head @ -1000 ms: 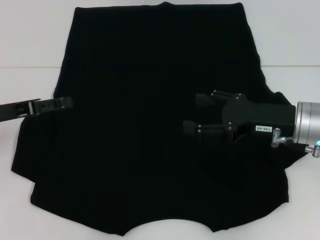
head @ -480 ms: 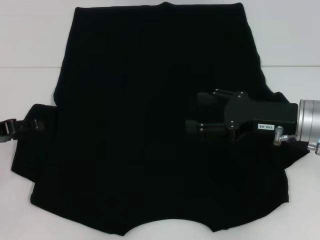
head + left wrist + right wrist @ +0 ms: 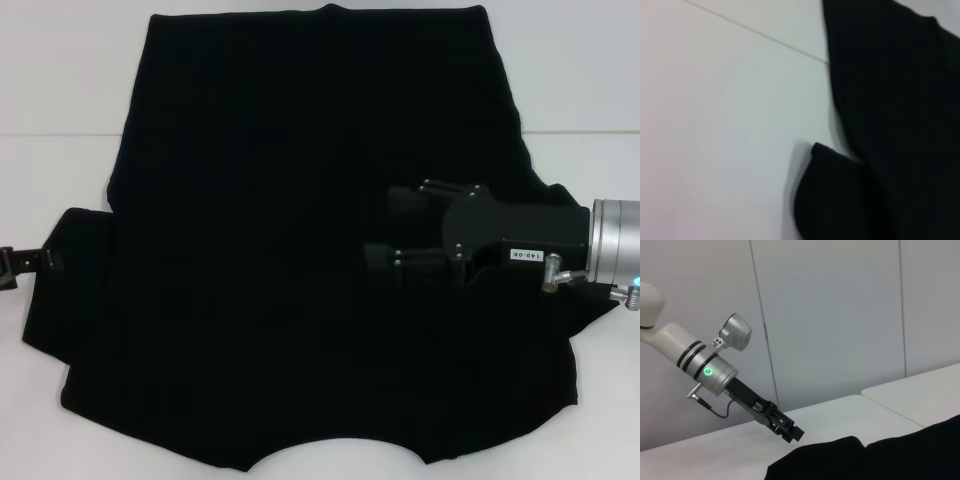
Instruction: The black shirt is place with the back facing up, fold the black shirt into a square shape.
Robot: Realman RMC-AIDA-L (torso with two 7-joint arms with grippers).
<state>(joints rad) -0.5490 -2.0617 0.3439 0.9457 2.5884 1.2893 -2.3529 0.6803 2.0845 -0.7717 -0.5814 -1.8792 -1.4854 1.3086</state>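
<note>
Flat on the white table (image 3: 60, 90), the black shirt (image 3: 300, 200) is spread wide and takes up most of the head view, its straight hem at the far edge and its curved neckline at the near edge. On the left, a short sleeve bulges out past the body of the garment; the left wrist view shows that sleeve as a rounded flap lying on the table beside the shirt's long side edge.

Over the right half of the shirt hangs the right gripper (image 3: 385, 228), pointing leftward across the cloth with its silver wrist at the right edge of the scene. Its two black fingers (image 3: 405, 200) stand apart with a clear gap between them, and nothing is held in that gap; whether the fingers touch the fabric beneath cannot be told.

At the far left edge, the left gripper (image 3: 22, 265) sits just beside the tip of the left sleeve, only a small part of it in view. In the right wrist view it points down toward the sleeve's edge (image 3: 790, 432), close above the table, but whether its fingers are spread or closed cannot be told.
</note>
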